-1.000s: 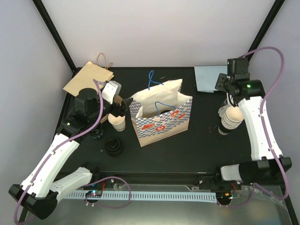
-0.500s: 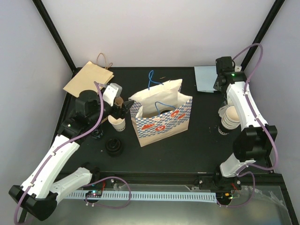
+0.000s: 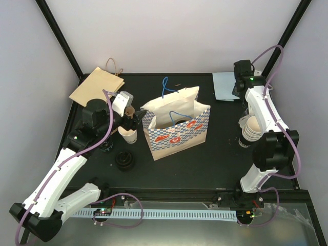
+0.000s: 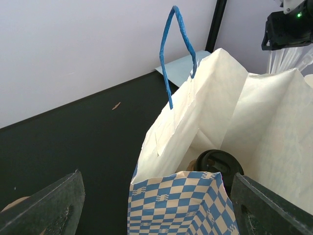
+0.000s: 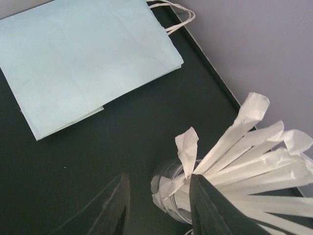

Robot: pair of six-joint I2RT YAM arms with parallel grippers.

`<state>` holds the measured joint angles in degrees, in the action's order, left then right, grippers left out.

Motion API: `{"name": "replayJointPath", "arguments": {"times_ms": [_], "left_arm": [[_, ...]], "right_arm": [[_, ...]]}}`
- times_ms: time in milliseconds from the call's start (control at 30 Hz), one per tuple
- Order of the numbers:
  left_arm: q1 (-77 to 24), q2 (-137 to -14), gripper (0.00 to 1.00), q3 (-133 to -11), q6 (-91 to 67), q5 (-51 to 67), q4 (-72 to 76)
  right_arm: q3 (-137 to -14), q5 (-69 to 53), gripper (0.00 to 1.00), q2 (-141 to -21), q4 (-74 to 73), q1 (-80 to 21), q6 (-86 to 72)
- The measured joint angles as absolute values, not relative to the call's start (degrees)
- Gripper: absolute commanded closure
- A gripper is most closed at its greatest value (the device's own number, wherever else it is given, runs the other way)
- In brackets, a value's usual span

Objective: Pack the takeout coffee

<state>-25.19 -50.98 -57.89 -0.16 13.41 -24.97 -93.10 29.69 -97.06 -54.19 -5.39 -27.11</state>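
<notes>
The takeout coffee cup [image 4: 218,164], capped with a black lid, sits down inside the open blue-checked paper bag [image 3: 177,134] at the middle of the top view. The left gripper [image 3: 134,118] hangs just left of the bag's rim. Its fingers [image 4: 44,210] are spread wide in the bottom corners of the left wrist view, holding nothing, with the bag's mouth between them. An open paper cup [image 3: 128,134] stands just below it.

In the upper right of the top view, the right gripper [image 5: 159,205] points down at a clear glass [image 5: 166,193] of paper-wrapped straws [image 5: 244,161]. Its fingers [image 5: 110,210] are moderately apart. The left one is clear of the glass, while the right one overlaps the straws, contact unclear. A flat light-blue paper bag [image 5: 88,63] lies at the upper left of that wrist view.
</notes>
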Motion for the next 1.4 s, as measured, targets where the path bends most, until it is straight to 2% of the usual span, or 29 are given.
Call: {"name": "replayJointPath", "arguments": {"times_ms": [67,167,200,533,867,1033,1200,1400], "left_arm": [[-25.2,-51.0,0.16,-57.9,-0.2,13.4,-24.9],[-25.2,-51.0,0.16,-57.9,-0.2,13.3,-24.9],[-25.2,-51.0,0.16,-57.9,-0.2,13.3,-24.9],[-25.2,-51.0,0.16,-57.9,-0.2,13.3,-24.9],[-25.2,-51.0,0.16,-57.9,-0.2,13.3,-24.9],[-25.2,-51.4,0.16,-57.9,-0.2,13.3,-24.8],[-25.2,-51.8,0.16,-57.9,-0.2,13.4,-24.8],[-25.2,-51.9,0.16,-57.9,-0.2,13.5,-24.8]], "right_arm": [[-93.3,29.7,0.77,-97.4,-54.2,-5.4,-27.0],[-93.7,29.7,0.97,-97.7,-54.2,-5.4,-27.5],[-93.8,29.8,0.99,-97.7,-54.2,-5.4,-27.0],[-98.1,29.2,0.99,-96.7,-57.6,-5.4,-27.1],[-103.7,24.8,0.99,-85.1,-65.7,-5.4,-26.2],[-106.6,14.0,0.99,-74.9,-64.8,-5.4,-22.4],[-106.8,-4.2,0.99,-64.4,-58.5,-5.4,-19.9],[-107.2,-26.0,0.99,-62.6,-50.8,-5.4,-20.3]]}}
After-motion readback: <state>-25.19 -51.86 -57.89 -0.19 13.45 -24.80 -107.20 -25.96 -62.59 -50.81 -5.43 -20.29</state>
